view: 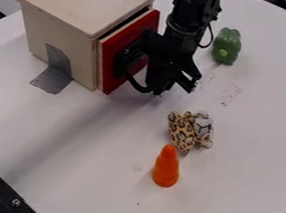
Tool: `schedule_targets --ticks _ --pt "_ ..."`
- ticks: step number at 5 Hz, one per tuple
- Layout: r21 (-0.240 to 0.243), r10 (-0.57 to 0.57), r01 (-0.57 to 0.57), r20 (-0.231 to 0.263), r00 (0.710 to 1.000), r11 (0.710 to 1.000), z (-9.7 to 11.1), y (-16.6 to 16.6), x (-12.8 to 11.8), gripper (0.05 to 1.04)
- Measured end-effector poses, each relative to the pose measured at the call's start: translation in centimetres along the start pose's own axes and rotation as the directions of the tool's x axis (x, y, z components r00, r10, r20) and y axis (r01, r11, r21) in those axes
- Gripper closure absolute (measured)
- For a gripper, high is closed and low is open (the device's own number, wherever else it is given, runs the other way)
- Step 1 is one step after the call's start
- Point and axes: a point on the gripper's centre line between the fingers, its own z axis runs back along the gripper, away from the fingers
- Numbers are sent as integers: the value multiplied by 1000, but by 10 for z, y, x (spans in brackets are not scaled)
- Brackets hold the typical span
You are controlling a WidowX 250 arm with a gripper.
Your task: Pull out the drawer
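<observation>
Presently: Gripper Beside a Slightly Open Drawer

The pale surface [226, 202] supports a wooden box [56, 25], secured at its base by a strip of grey tape [58, 68]. The black arm [183, 21] descends from the top edge, alongside the box. The drawer [108, 68], red-fronted, occupies the side of the box facing the arm; a narrow dark gap along its upper edge suggests that it is slightly out. The gripper [174, 89] hangs beside this front, its fingers [159, 83] moderately parted, with nothing visible between them. A dark fitting [129, 58] lies against the red face; it is the drawer's handle.

Procedure (judged): the next step is to engage the drawer securely, then draw it straight away from the box. A level, steady pull should limit binding; a sideways component could twist the front or strain the taped base. Beyond the working area lie a spotted plush toy [182, 133], an orange cone-shaped object [166, 167] and, farthest back, a green toy pepper [226, 46].
</observation>
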Motion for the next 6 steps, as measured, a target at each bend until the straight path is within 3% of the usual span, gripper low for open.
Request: schedule_targets --ticks 2,3,6 --pt "-7 -56 56 49 997 998 10 -16 -2 948" --pt "20 -117 116 66 991 993 14 -28 1 948" --pt "15 -191 191 43 981 982 14 -59 12 948"
